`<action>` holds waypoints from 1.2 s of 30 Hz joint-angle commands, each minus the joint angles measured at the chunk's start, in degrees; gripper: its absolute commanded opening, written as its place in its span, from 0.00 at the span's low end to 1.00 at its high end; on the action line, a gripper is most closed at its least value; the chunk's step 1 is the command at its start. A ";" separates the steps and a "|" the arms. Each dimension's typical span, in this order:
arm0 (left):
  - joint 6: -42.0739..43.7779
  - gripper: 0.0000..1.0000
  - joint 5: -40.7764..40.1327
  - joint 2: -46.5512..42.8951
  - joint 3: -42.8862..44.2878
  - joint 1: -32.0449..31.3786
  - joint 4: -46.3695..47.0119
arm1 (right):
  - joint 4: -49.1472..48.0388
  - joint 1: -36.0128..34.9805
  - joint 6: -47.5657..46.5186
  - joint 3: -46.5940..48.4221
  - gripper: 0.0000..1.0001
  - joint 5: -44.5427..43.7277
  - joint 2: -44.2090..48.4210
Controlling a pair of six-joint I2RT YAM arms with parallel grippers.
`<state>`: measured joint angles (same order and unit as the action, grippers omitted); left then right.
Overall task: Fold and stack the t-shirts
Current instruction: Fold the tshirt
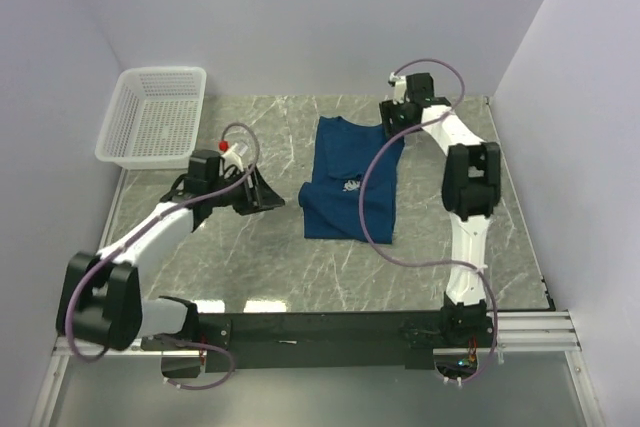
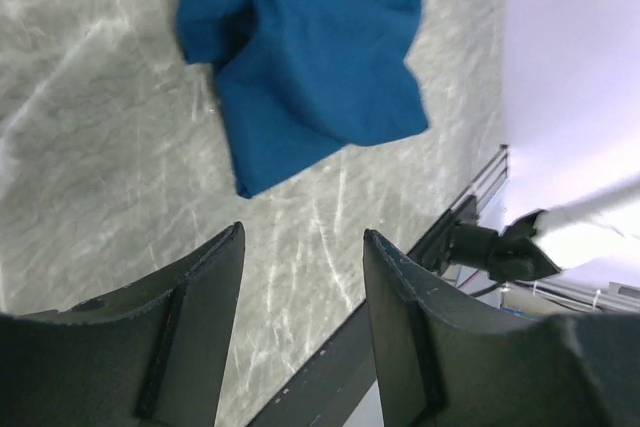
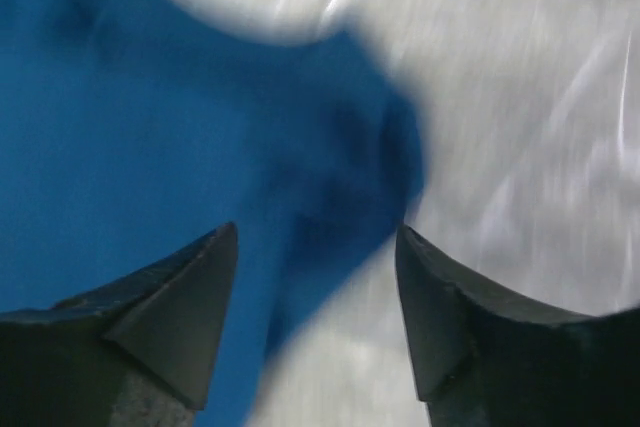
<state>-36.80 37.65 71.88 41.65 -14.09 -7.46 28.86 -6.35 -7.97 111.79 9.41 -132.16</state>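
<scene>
1. Currently the dark blue short-sleeved cloth t-shirt point(image 1: 350, 172) lies spread on the grey marbled table point(image 1: 260, 267), to the right of the white plastic mesh basket point(image 1: 160, 70) and well apart from it. The end nearest the arm bases looks fairly flat.
2. Between basket and shirt, the left tool point(image 1: 268, 197) is wide open and empty, short of the cloth. If it closes on the bunched sleeve alone, I judge the fold would come out crooked.
3. At the shirt corner farthest from the basket, the right tool point(image 3: 315, 232) is spread just over the cloth edge and holds nothing. Its view is blurred. A shallow bite there could slip out on lifting.
4. If one arm pulls alone, the whole shirt would likely slide toward the basket instead of folding.
5. The right arm's purple cable point(image 1: 365, 202) loops across the shirt. Whether it touches I cannot tell, but it could snag and drag the cloth.
</scene>
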 commanded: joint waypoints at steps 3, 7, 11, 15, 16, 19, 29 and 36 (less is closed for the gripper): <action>-1.61 0.56 -3.10 11.85 6.33 -2.87 6.06 | -3.91 1.34 -13.73 -19.90 0.74 14.81 23.51; -2.32 0.55 -4.78 19.25 10.73 -3.58 7.02 | 2.25 1.43 -14.02 -28.63 0.71 27.40 29.14; -3.19 0.55 -4.25 23.91 13.54 -4.02 9.39 | 2.59 1.87 -9.27 -34.09 0.69 30.57 29.68; -3.37 0.55 -3.37 25.50 14.95 -4.55 9.49 | 5.59 2.13 -6.36 -33.83 0.62 31.90 26.78; -3.46 0.55 -3.28 25.59 15.13 -4.63 9.66 | 5.94 2.04 -6.10 -33.74 0.61 31.46 25.99; -3.55 0.55 -2.76 25.77 15.22 -5.25 9.93 | 5.33 2.04 -5.22 -34.97 0.60 29.71 26.25; -2.84 0.55 -2.76 30.42 19.43 -7.71 7.64 | 5.24 2.22 -4.69 -37.69 0.60 26.10 27.57; -2.58 0.54 -3.19 33.59 22.77 -9.55 5.80 | 5.77 2.48 -4.78 -37.70 0.59 26.62 26.69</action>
<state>-39.92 33.78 104.51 61.34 -22.76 -1.19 34.57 -4.45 -12.88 74.19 35.81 -107.07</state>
